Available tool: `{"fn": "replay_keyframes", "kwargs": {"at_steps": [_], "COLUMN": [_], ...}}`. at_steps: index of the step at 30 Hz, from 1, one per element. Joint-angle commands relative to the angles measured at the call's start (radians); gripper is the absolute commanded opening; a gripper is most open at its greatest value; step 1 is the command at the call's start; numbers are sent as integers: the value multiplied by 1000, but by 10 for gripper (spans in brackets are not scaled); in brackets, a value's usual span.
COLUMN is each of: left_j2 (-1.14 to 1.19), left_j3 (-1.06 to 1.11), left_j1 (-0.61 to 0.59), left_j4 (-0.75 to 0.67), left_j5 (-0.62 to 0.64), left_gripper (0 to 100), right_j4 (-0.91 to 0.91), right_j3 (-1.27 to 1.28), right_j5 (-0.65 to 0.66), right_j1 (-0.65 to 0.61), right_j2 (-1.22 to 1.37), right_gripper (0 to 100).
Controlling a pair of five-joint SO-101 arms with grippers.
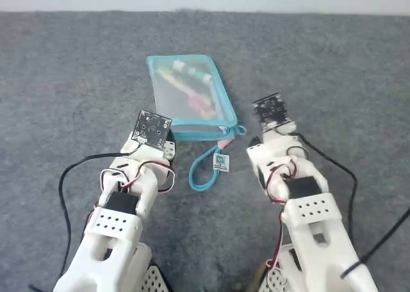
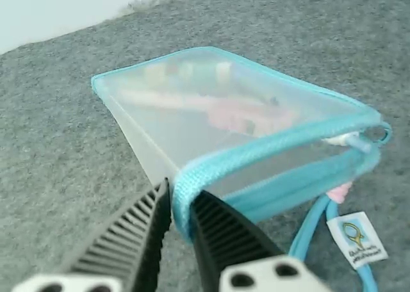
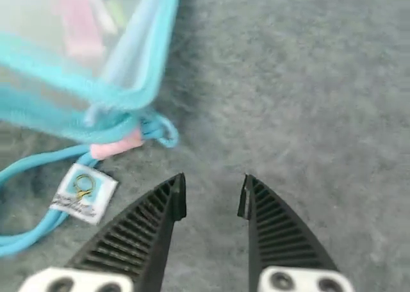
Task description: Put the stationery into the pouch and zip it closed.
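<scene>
A translucent pouch point(image 1: 186, 90) with turquoise trim lies on the grey carpet between the two arms. Pink, green and yellow stationery point(image 1: 189, 82) shows through its wall. My left gripper point(image 2: 179, 193) is shut on the pouch's point(image 2: 211, 119) turquoise zipper edge at its near left corner. The zipper's pull ring point(image 2: 379, 133) and a pink tab point(image 3: 118, 145) sit at the opposite end of that edge. My right gripper point(image 3: 211, 193) stands open over bare carpet just beside that corner of the pouch point(image 3: 70, 55), with nothing between its fingers.
A turquoise strap loop point(image 1: 202, 173) with a white tag point(image 1: 221, 162) trails from the pouch's corner toward the arms. Grey carpet point(image 1: 333, 68) spreads on all sides, ending at a pale wall at the far edge.
</scene>
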Motion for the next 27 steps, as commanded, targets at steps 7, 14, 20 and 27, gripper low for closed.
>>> {"fn": "replay_keyframes", "kwargs": {"at_steps": [7, 14, 20, 27], "left_j2": [-15, -15, -15, -15], "left_j3": [-38, -42, -44, -42], "left_j1": [-5, -5, -5, -5], "left_j4": [-34, -35, -49, -55], "left_j5": [17, 17, 17, 17], "left_gripper": [12, 12, 12, 12], "right_j4": [-62, 142, 157, 174], "right_j3": [8, 68, 141, 212], "right_j5": [18, 11, -164, -160], "right_j1": [-33, -38, -35, 54], "right_j2": [-45, -56, -139, -312], "right_gripper": [134, 133, 137, 134]}}
